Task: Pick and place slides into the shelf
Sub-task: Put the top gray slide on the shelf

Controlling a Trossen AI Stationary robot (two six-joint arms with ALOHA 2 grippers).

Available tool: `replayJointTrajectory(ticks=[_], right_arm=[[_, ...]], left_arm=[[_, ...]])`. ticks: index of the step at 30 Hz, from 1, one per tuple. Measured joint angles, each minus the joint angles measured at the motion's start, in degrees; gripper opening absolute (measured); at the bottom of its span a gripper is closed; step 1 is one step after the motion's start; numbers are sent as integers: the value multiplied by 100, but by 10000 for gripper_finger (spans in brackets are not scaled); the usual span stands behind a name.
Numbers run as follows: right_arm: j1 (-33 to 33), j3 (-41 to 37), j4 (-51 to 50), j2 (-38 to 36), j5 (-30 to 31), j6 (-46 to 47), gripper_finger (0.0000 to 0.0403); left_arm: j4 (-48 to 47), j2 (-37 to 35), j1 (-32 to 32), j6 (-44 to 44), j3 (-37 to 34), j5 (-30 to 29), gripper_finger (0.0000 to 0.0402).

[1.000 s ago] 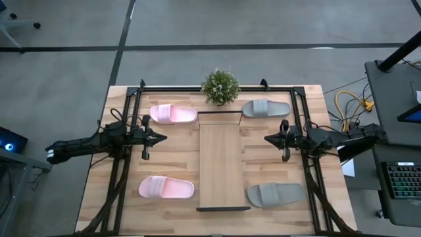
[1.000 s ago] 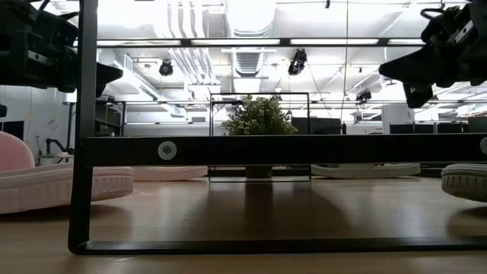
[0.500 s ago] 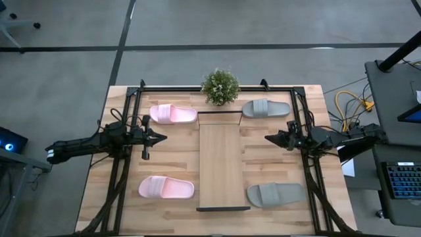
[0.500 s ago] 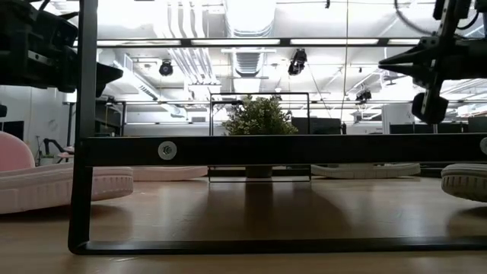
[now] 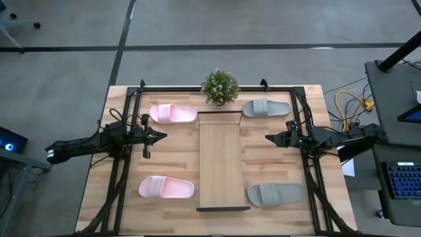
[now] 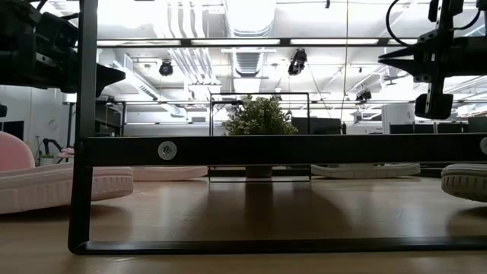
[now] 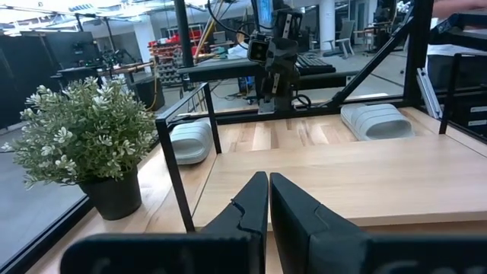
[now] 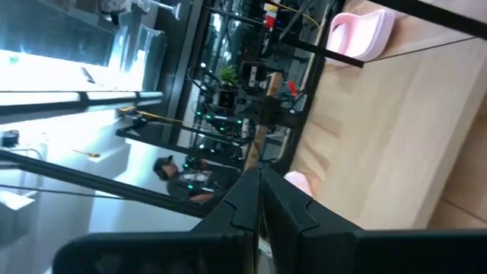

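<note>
1. nothing picked so far: shelf [image 5: 221, 164] bare in the middle of the table, all four slides on the tabletop around it
2. far pink slide [image 5: 173, 114] and near pink slide [image 5: 166, 187] left of the shelf; far grey slide [image 5: 266, 108] and near grey slide [image 5: 275, 194] to its right
3. left gripper [image 5: 160, 137] held above the table between the two pink slides, fingers pressed together, holding nothing
4. right gripper [image 5: 270, 138] raised between the two grey slides, rolled on its side, fingers fully closed, empty as well
5. judged step: first reach for a slide, probably a grey one by the right arm
6. best done by spreading the fingers wide before coming down, then closing on the broad strap rather than the flat sole
7. worth staying clear of the black wire rim [image 5: 223, 209] at the shelf's near end and the potted plant [image 5: 220, 87] at the far end
8. better set near one end of the board, leaving room for the other three
</note>
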Motion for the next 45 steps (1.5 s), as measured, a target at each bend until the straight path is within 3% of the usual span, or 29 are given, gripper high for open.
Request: replayJointTrajectory(ticks=[4,6,9,14,17,28,39,45], right_arm=[[-1,0,131,-1,4,25,9],[-2,0,180,-2,3,23,9],[0,0,166,-2,4,92,9],[0,0,169,-2,47,195,9],[0,0,170,-2,43,389,9],[0,0,165,2,408,121,9],[0,0,166,0,505,465,9],[0,0,172,0,633,237,9]], left_arm=[[2,-9,-2,-168,0,-23,0],[22,-20,-3,-939,0,81,0],[22,3,-4,-2640,0,36,0],[3,15,0,-6725,0,39,0],[-17,18,0,-8056,0,39,0],[43,53,0,-8572,0,38,0],[116,50,0,-8913,0,37,0],[149,53,-5,-9156,0,-293,0]])
